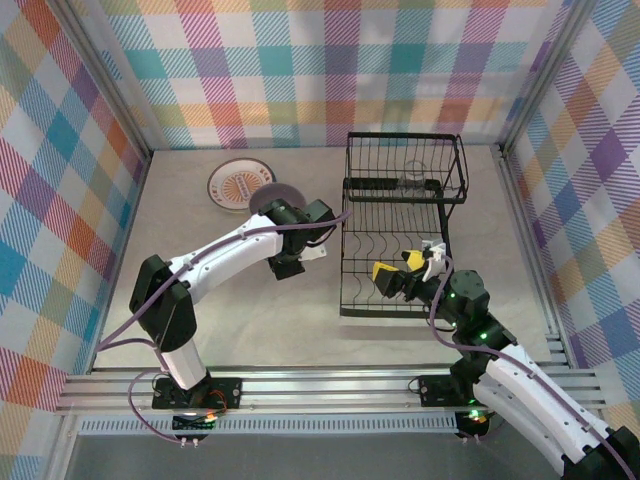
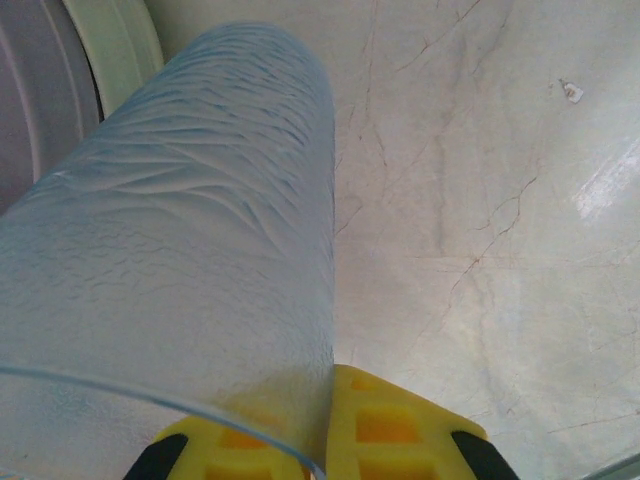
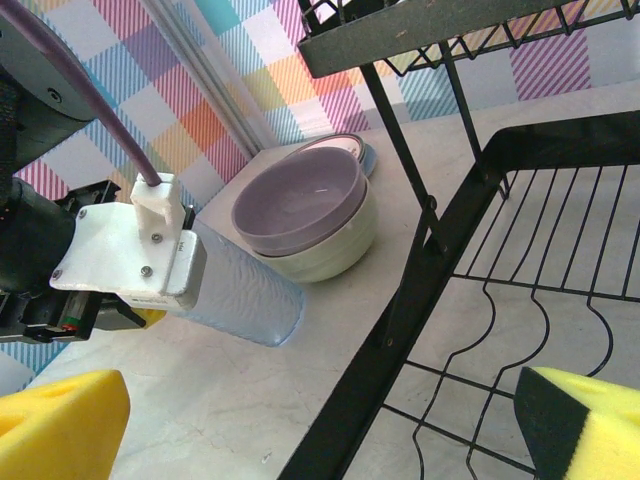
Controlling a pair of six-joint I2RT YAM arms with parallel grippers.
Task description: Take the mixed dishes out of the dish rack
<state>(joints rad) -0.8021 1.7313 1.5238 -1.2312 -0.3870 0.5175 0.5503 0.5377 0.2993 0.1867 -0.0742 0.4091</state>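
Open table (image 3: 230, 400) lies between stacked bowls (image 3: 310, 215) and dish rack (image 3: 430, 260).

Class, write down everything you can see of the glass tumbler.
The tumbler is clear, bluish glass with a rippled wall and a thin plain rim. It looks empty and is held almost upright, outside the rack, over the pale table near the stacked bowls. The left claw is shut on its wall at the rim, and its base points away from that claw.

Pale marbled table (image 1: 180, 225) bears rack (image 1: 392, 185) right; stacked plates (image 1: 238, 184) far left; green bowl (image 3: 330, 255) adjacent, lavender bowl (image 3: 300, 200) nested inside.
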